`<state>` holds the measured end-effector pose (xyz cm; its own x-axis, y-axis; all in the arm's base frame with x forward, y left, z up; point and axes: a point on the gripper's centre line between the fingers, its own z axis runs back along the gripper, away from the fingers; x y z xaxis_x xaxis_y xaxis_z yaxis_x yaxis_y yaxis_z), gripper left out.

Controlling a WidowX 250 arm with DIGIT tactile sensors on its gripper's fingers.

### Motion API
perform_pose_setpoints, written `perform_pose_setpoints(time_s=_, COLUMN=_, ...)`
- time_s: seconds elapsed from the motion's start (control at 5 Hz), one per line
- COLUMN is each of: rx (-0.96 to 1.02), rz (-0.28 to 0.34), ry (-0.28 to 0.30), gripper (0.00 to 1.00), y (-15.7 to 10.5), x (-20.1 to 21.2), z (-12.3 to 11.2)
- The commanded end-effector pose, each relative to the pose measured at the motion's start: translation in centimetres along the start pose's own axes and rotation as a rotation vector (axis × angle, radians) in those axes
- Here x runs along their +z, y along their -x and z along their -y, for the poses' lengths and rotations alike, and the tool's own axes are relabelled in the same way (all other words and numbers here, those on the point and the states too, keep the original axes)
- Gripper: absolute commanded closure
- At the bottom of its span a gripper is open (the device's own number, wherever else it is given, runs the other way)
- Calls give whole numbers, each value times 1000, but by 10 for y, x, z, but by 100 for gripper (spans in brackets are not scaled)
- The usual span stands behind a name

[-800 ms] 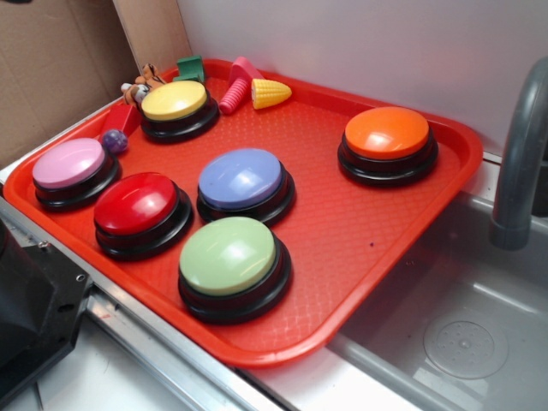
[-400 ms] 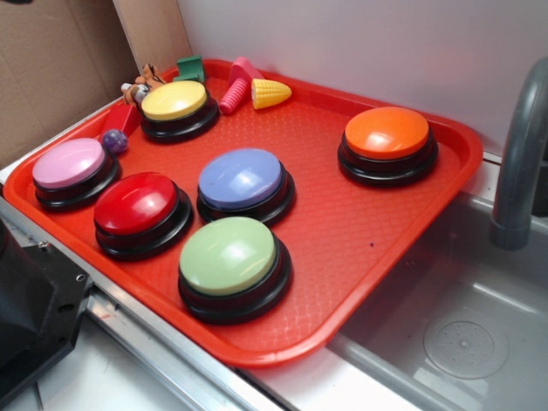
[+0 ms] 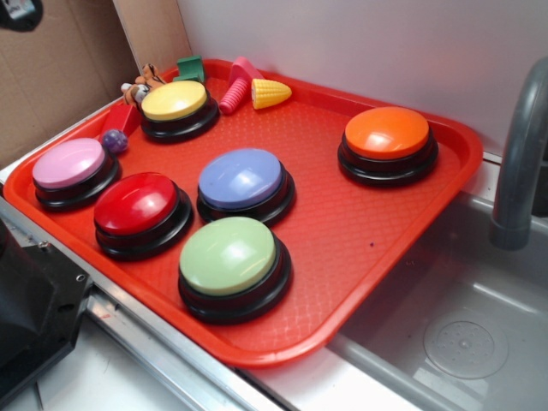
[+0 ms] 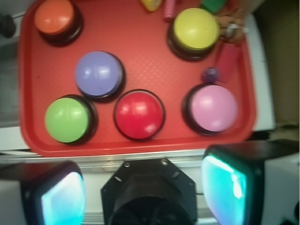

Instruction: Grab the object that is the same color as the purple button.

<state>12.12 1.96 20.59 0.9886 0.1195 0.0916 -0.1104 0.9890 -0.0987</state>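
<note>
The tiny dark-purple ball point(image 3: 114, 141) lies on the red tray point(image 3: 360, 248) between the pink button point(image 3: 68, 163) and the yellow button point(image 3: 175, 100), next to a small red block point(image 3: 124, 118). The purple button point(image 3: 241, 179) sits mid-tray. In the wrist view the ball point(image 4: 211, 74) is upper right and the purple button point(image 4: 98, 74) left of centre. My gripper point(image 4: 144, 192) is open and empty, its cyan pads point(image 4: 63, 199) wide apart. It is high over the black robot base, off the tray's near edge and far from the ball.
Red point(image 3: 137, 204), green point(image 3: 228, 255) and orange point(image 3: 386, 133) buttons also stand on the tray. A toy corn point(image 3: 271, 92), a pink piece point(image 3: 237, 86) and a green block point(image 3: 190, 68) lie at the back. A sink point(image 3: 462, 325) and grey faucet point(image 3: 519, 163) are at the right.
A dark part of the arm has come into the top left corner of the exterior view. Nothing on the tray has moved.
</note>
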Motion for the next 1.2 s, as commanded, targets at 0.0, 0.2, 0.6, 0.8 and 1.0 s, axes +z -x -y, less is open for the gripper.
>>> perform_pose_setpoints(time_s=0.0, rx=274, rz=56, ry=-62, gripper=0, y=-5, x=-39, z=-57)
perform_pose_setpoints(time_s=0.2, rx=342, rz=57, ry=-81, gripper=0, y=-18, x=-64, z=-87)
perform_pose_setpoints(time_s=0.6, rx=362, rz=95, ry=-91, gripper=0, y=-67, x=-108, z=-122)
perform_pose_setpoints(time_s=0.8, rx=357, rz=110, ry=-133, gripper=0, y=-81, x=-123, z=-117)
perform_pose_setpoints(time_s=1.0, rx=324, rz=113, ry=-154, gripper=0, y=-89, x=-131, z=-118)
